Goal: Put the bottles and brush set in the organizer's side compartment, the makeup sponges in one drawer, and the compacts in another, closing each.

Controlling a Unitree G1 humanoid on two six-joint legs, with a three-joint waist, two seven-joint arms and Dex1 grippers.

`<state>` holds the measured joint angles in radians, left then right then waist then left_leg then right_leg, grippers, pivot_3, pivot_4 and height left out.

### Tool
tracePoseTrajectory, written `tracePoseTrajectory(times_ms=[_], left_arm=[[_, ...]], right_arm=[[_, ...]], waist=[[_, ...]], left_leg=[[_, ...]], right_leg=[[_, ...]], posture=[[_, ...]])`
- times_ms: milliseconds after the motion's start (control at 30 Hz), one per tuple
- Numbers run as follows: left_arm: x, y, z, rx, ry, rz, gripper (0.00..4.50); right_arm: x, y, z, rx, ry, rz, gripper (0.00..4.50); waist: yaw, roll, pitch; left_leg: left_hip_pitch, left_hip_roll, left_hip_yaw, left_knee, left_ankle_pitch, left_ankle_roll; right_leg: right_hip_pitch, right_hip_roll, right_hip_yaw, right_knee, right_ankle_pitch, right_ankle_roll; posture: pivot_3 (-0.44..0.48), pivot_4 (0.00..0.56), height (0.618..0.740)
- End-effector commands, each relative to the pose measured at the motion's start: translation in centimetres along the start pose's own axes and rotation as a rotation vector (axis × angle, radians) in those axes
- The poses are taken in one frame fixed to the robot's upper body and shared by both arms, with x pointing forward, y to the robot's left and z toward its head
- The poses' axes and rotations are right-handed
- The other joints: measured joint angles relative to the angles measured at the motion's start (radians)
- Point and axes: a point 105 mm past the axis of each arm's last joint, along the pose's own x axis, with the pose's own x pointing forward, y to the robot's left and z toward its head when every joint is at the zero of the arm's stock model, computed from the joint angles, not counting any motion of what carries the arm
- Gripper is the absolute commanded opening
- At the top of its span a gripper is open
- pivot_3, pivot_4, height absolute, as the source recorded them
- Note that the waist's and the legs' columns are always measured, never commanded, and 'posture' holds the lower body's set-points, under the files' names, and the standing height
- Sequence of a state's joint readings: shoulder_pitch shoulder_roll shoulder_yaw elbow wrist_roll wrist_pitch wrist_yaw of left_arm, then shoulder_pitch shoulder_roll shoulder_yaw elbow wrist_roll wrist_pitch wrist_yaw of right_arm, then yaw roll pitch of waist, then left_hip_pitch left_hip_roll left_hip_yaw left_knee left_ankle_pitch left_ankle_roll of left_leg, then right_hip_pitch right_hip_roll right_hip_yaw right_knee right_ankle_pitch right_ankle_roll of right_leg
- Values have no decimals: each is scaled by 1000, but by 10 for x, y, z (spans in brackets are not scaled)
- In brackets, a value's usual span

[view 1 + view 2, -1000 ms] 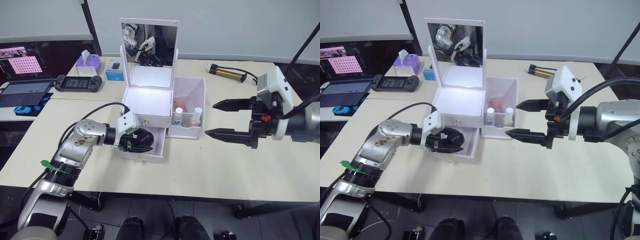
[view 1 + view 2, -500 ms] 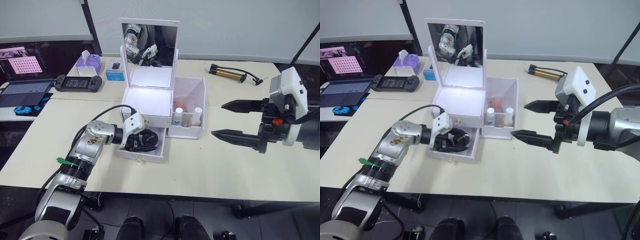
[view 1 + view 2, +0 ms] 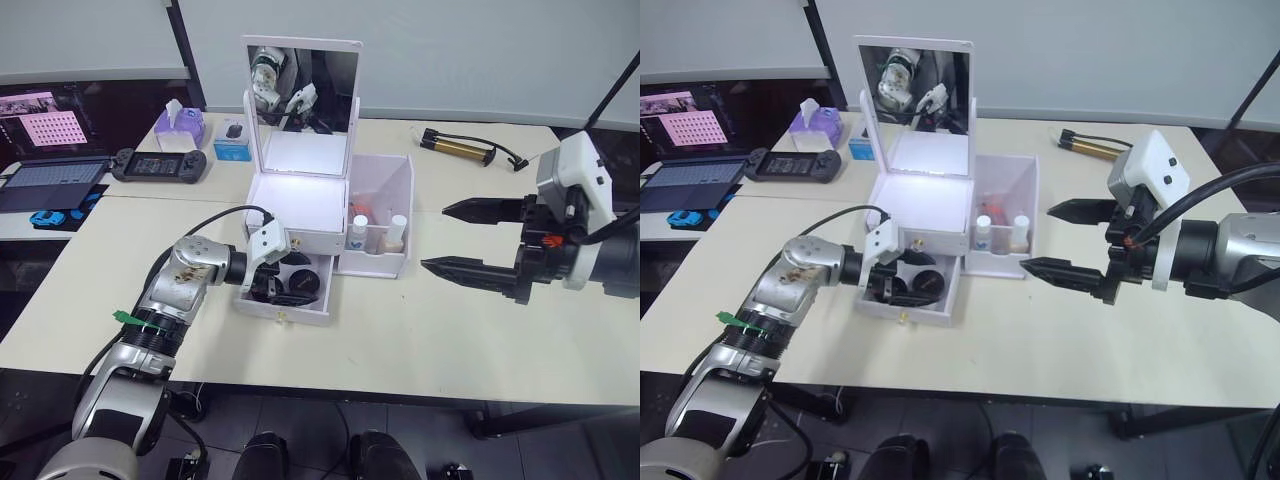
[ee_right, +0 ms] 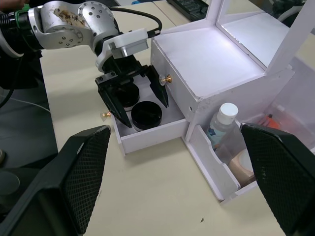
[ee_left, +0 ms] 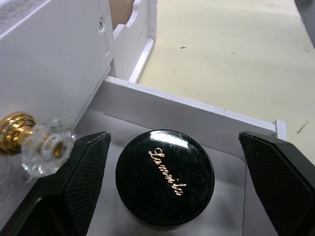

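Note:
The white mirrored organizer stands mid-table with its lower drawer pulled out. Two round black compacts lie in that drawer. My left gripper is open inside it, fingers on either side of one compact without touching it. The upper drawer is shut. Two white-capped bottles stand in the side compartment with something orange behind them. My right gripper hangs open and empty to the right of the organizer. The makeup sponges are out of view, and I cannot pick out the brush set.
A gold and black cylinder with a hose lies at the back right. Back left are a purple tissue box, a blue box, a handheld console and a laptop.
My left gripper has opened wider in the open drawer. My right gripper has stayed to the right of the organizer.

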<state>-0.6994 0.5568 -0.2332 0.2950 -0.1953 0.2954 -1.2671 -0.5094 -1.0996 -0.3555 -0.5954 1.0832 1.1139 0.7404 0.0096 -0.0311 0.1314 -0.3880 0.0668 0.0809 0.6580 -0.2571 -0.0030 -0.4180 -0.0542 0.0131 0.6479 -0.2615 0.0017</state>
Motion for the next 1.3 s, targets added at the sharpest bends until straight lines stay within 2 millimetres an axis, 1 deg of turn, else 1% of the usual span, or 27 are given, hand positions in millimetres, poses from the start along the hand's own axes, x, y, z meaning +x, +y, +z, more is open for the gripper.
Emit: tracePoseTrajectory(times_ms=[33, 100, 200, 300, 367, 433, 533, 600, 633, 700, 733, 767, 900, 1033, 1133, 1167, 1300], left_arm=[[-18, 0, 28, 43, -72, 39, 4484], [-29, -3, 34, 26, -87, 55, 4484], [-45, -11, 35, -1, -82, 85, 4484], [-64, -21, 28, -63, -70, 148, 4484], [-77, -26, 18, -89, -44, 224, 4484], [-87, -31, 14, -125, -65, 299, 4484], [-99, -51, 4, -190, -94, 382, 4484], [-102, -71, -7, -260, -83, 402, 4484], [-102, -78, -11, -283, -78, 415, 4484], [-100, -93, -20, -345, -90, 436, 4103], [-99, -98, -22, -364, -97, 443, 3919], [-98, -101, -23, -378, -103, 453, 3637], [-78, -94, -35, -407, -132, 524, 2345], [-62, -89, -41, -412, -152, 542, 1090], [-55, -83, -50, -428, -165, 576, 122], [-54, -82, -51, -428, -167, 584, 54], [-50, -69, -55, -395, -194, 619, 54]], right_arm=[[-4, -3, 9, -58, -13, -3, 4500], [-3, -7, 10, -66, -13, 3, 4500], [2, -10, 13, -84, -25, 43, 4500], [12, -12, 15, -101, -38, 103, 4500], [18, -13, 15, -111, -40, 143, 4500], [24, -14, 15, -121, -40, 179, 4500], [34, -16, 14, -132, -35, 239, 4500], [40, -20, 12, -142, -23, 264, 4500], [42, -22, 11, -147, -18, 272, 4500], [48, -25, 8, -156, -7, 295, 4500], [49, -26, 7, -159, -4, 304, 4500], [51, -27, 7, -163, -4, 312, 4500], [57, -29, 8, -183, 2, 340, 4500], [54, -29, 7, -190, 18, 336, 4500], [50, -29, 9, -193, 27, 317, 4500], [49, -30, 9, -192, 28, 312, 4500], [44, -29, 11, -191, 39, 291, 4500]], waist=[[0, 0, 0], [-1, 0, 0], [-2, 0, 0], [-10, 2, -1], [-19, 2, -1], [-22, 2, 0], [-22, 2, 0], [-22, 2, 0], [-20, 3, 0], [-18, 3, 0], [-13, 3, 0], [-8, 3, 0], [3, 3, 0], [1, 3, 0], [0, 3, 0], [0, 3, 0], [0, 3, 0]], left_leg=[[0, 0, 0, 0, 0, 0], [0, 0, 0, 0, 0, 0], [0, 0, 0, 0, 0, 0], [1, 1, 0, 0, 0, 0], [2, 1, -1, 0, 0, 1], [2, 2, -1, -1, 0, 1], [2, 2, -1, -1, 0, 1], [2, 2, -3, -1, -1, 1], [3, 2, -3, -1, -1, 1], [3, 2, -3, -1, -1, 1], [4, 2, -3, 0, -1, 1], [4, 1, -3, 0, -1, 1], [4, 0, 0, 0, -1, 1], [4, 0, 1, 1, -1, 1], [5, 0, 1, 1, -1, 1], [5, 0, 1, 0, -1, 2], [5, 0, 1, 1, -1, 2]], right_leg=[[0, 0, 0, 0, 0, 0], [0, 0, 0, 0, 0, 0], [0, 0, 0, 0, 0, 0], [0, 0, 1, 0, 0, 0], [0, 0, 2, 0, 0, 0], [0, 1, 1, 0, 0, 0], [0, 0, 2, 0, 0, 0], [0, 0, 2, 0, 0, 0], [0, -1, 3, 0, 0, 0], [0, -1, 1, 0, 0, 0], [1, -1, 2, 0, 0, 0], [1, -2, 1, 0, 0, 0], [3, -3, 1, 0, 0, 0], [5, -3, 0, -1, 0, 1], [5, -2, 0, -1, 0, 0], [5, -2, 0, -1, 0, 0], [5, -2, 0, -1, 0, 0]], posture=[[0, 150, 725], [0, 150, 725], [0, 150, 725], [0, 150, 725], [0, 150, 725], [0, 150, 725], [0, 150, 725], [0, 150, 725], [0, 150, 725], [0, 150, 725], [0, 150, 725], [0, 150, 725], [0, 150, 725], [0, 150, 725], [0, 150, 725], [0, 150, 725], [0, 150, 725]])
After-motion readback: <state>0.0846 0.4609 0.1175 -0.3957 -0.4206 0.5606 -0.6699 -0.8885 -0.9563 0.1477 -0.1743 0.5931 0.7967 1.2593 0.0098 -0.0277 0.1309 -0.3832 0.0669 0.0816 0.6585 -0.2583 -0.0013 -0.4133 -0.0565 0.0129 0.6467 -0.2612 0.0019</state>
